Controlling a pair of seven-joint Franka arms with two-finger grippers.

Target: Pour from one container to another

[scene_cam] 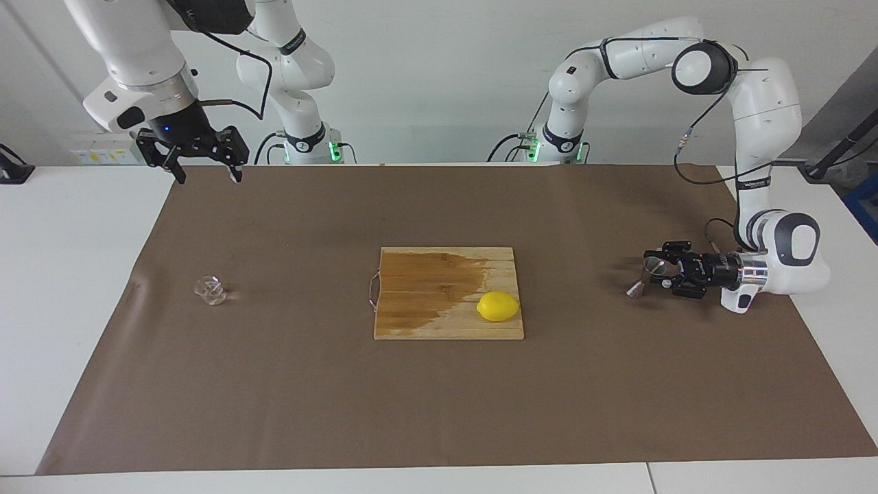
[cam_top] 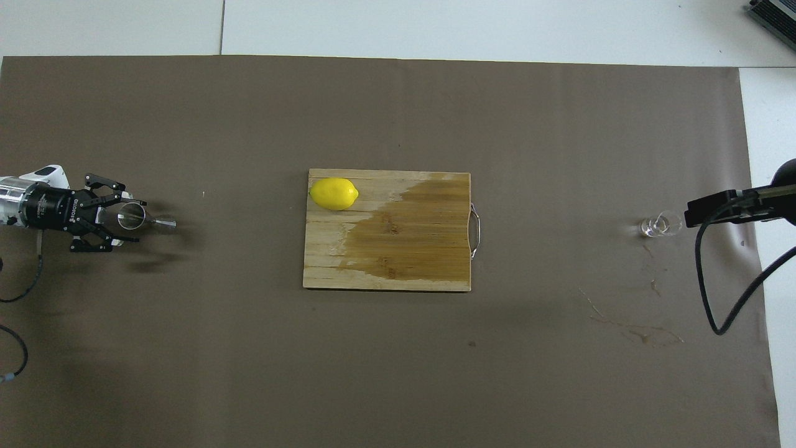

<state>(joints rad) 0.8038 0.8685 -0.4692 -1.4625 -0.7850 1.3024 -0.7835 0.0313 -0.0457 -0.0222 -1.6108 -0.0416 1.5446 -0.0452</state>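
The small steel jigger (scene_cam: pixel 643 278) (cam_top: pixel 142 218) stands on the brown paper at the left arm's end of the table. My left gripper (scene_cam: pixel 660 269) (cam_top: pixel 129 220) lies level with it, its fingers on either side of the jigger's upper cup, narrowed but still open with a small gap. The clear faceted glass cup (scene_cam: pixel 210 290) (cam_top: pixel 660 224) sits at the right arm's end. My right gripper (scene_cam: pixel 204 165) hangs open high above the glass, well apart from it, and waits.
A wooden cutting board (scene_cam: pixel 425 322) (cam_top: pixel 385 274) with a dark wet patch lies mid-table, a yellow lemon (scene_cam: pixel 498 306) (cam_top: pixel 334 193) on its corner. The board's wire handle (cam_top: pixel 476 231) faces the right arm's end. Dried stains (cam_top: pixel 647 336) mark the paper near the glass.
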